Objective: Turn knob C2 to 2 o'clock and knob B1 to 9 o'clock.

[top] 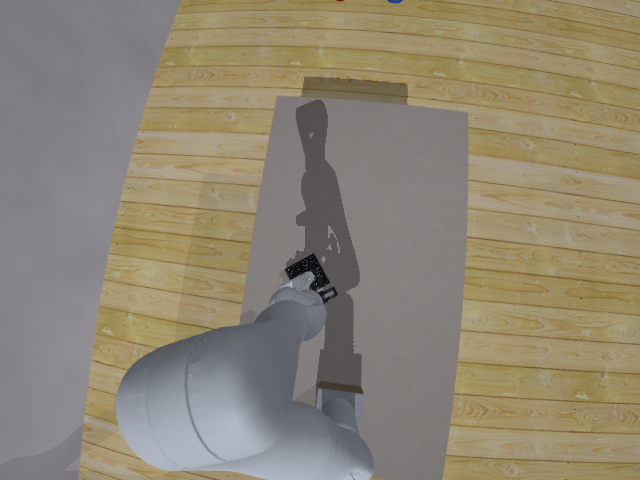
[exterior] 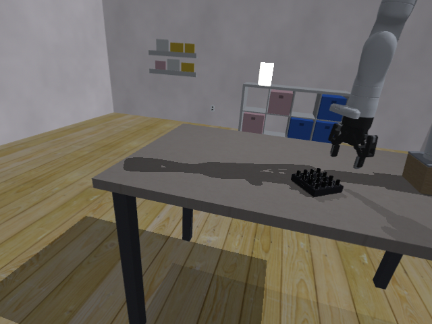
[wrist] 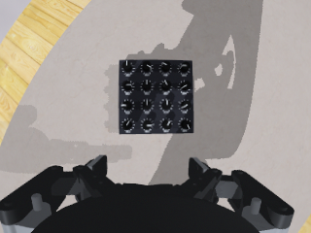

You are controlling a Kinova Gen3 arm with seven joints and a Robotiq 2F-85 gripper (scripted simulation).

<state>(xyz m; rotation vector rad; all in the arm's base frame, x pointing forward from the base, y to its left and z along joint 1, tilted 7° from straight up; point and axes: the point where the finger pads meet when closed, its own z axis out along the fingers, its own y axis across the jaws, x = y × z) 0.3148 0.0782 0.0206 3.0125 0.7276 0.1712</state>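
The hand [top: 324,295] [exterior: 345,160] [wrist: 148,166] hung open and empty above the bench [top: 413,206] [exterior: 223,146] [wrist: 92,44], apparently held back so its wrist view took in the whole knob box [top: 302,268] [exterior: 315,191] [wrist: 156,96].

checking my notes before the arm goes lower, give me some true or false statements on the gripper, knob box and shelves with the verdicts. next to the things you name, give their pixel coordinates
1. The gripper [exterior: 344,160] [wrist: 148,166] is open. True.
2. The gripper's fingers are touching the knob box [exterior: 315,191] [wrist: 156,130] [top: 321,281]. False: they are above it, apart from it.
3. The knob box carries four rows of four knobs. True.
4. The white lamp [exterior: 265,73] stands on the tabletop. False: it is on top of the cube shelf [exterior: 300,88].
5. The cube shelf holds pink and blue bins. True.
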